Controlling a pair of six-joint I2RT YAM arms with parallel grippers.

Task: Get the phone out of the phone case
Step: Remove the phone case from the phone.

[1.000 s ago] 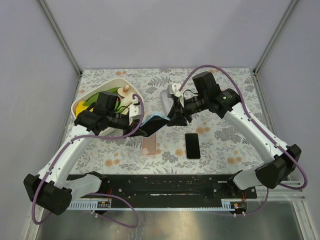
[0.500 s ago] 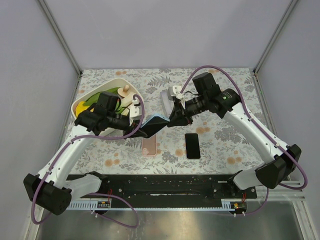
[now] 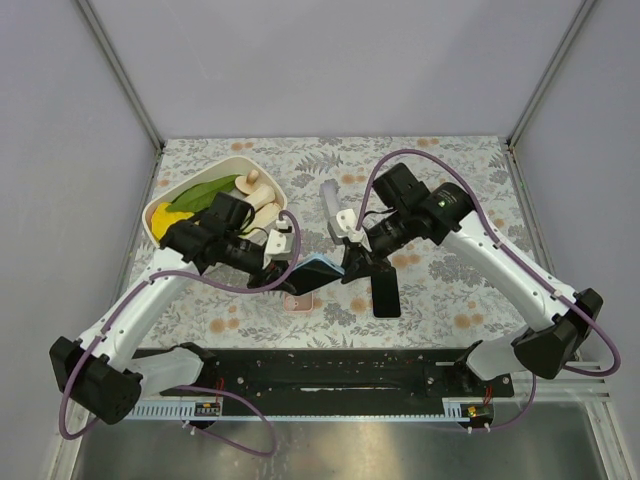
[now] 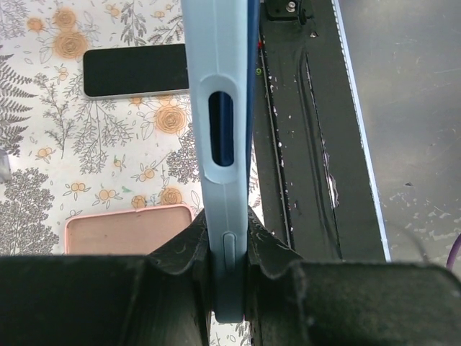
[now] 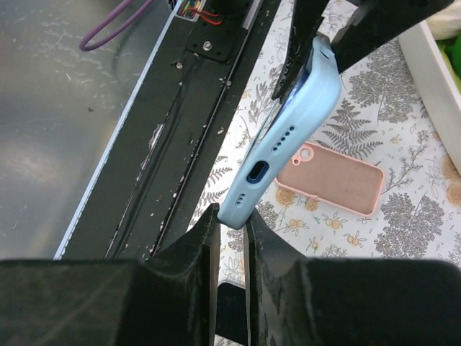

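A light blue phone case [image 3: 322,270] hangs in the air between the two arms. My left gripper [image 3: 292,280] is shut on one end of it; in the left wrist view the case [image 4: 220,108] stands edge-on between the jaws. The phone [image 4: 220,130] shows dark blue through the side slot. My right gripper [image 3: 350,268] is shut on the other end, and the right wrist view shows its fingertips [image 5: 207,223] pinching the case's bottom corner [image 5: 241,209] by the charging port.
A bare black phone [image 3: 385,293] and an empty pink case [image 5: 331,176] lie on the floral table under the arms. A white bowl [image 3: 195,180] of toys stands at the back left. A black rail [image 3: 330,370] runs along the near edge.
Both arms have moved toward the near edge with the blue case, now over the pink case. My right gripper has closed on the case's bottom corner.
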